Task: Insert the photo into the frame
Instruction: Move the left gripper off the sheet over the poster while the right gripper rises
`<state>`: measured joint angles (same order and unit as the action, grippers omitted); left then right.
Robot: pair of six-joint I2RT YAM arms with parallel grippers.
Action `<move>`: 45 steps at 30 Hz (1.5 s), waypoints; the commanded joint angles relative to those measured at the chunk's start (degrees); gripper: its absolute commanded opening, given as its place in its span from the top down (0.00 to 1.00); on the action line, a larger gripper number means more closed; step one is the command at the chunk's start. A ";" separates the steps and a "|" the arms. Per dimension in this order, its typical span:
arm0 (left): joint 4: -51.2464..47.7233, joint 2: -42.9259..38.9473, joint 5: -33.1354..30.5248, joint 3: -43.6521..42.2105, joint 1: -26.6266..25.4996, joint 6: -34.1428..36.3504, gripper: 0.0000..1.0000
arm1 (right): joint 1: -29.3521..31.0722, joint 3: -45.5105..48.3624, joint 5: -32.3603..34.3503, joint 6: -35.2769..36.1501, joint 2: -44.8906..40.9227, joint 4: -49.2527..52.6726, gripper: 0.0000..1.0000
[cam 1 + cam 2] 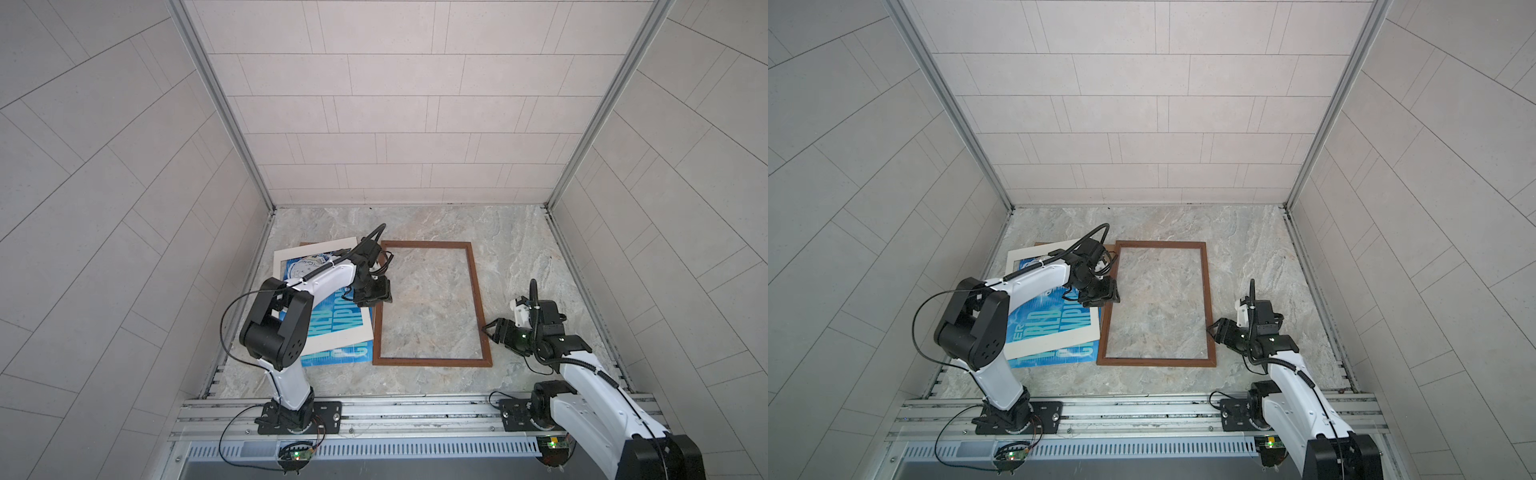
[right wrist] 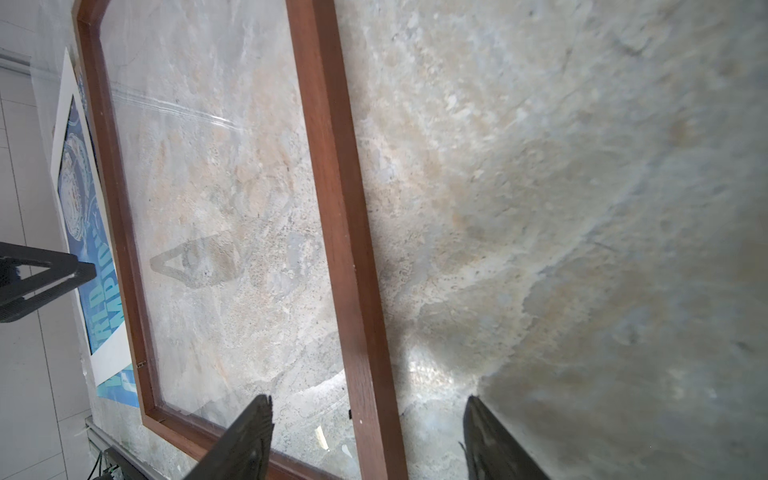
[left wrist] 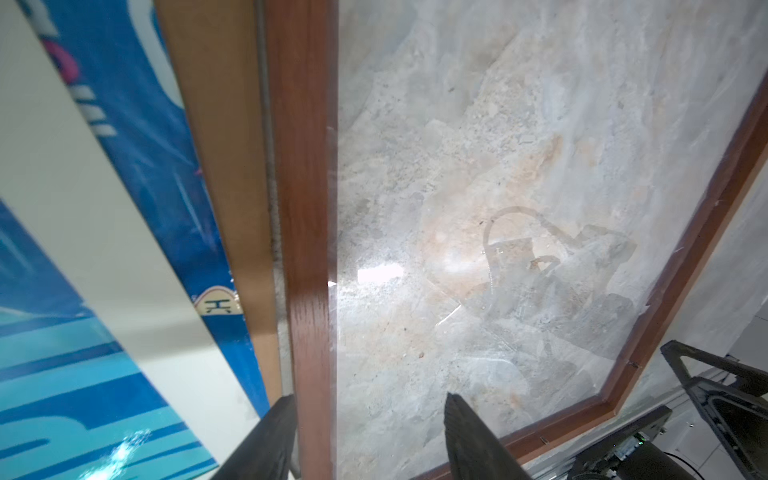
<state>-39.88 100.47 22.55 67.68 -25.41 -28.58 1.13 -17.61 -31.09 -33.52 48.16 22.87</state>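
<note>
The frame (image 1: 432,361) (image 1: 1156,362) lies flat in the middle of the marbled table, with glass in its opening. Left of it lies the photo (image 1: 328,322) (image 1: 1050,320), blue with light lettering, partly under a white mat (image 1: 316,249) (image 1: 1054,340). My left gripper (image 1: 376,299) (image 1: 1100,297) hovers over the frame's left rail (image 3: 305,208). It is open (image 3: 370,399), with the rail between its fingers, close to one of them. My right gripper (image 1: 489,330) (image 1: 1212,328) is open (image 2: 369,397) astride the right rail (image 2: 336,208).
A brown backing board (image 3: 216,104) lies under the photo (image 3: 137,124) and mat (image 3: 83,208), right beside the frame. Tiled walls close in the table at left, back and right. An aluminium rail (image 1: 415,409) carrying both arm bases runs along the front.
</note>
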 commanded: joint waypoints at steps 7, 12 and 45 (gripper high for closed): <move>-7.44 -1.46 -5.86 -0.35 -1.17 2.81 0.35 | 0.17 -3.32 -1.20 1.92 3.89 -3.10 0.31; -5.09 -0.26 -5.00 -2.05 -1.83 2.78 0.35 | 0.18 -4.94 -2.46 2.23 7.56 -4.52 0.31; -8.29 -8.28 -2.57 -1.42 -0.60 3.56 0.36 | 0.37 -22.29 0.01 8.73 8.26 4.25 0.32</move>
<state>-40.62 98.70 22.90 63.53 -28.34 -27.66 1.08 -36.47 -31.79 -27.07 57.58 24.25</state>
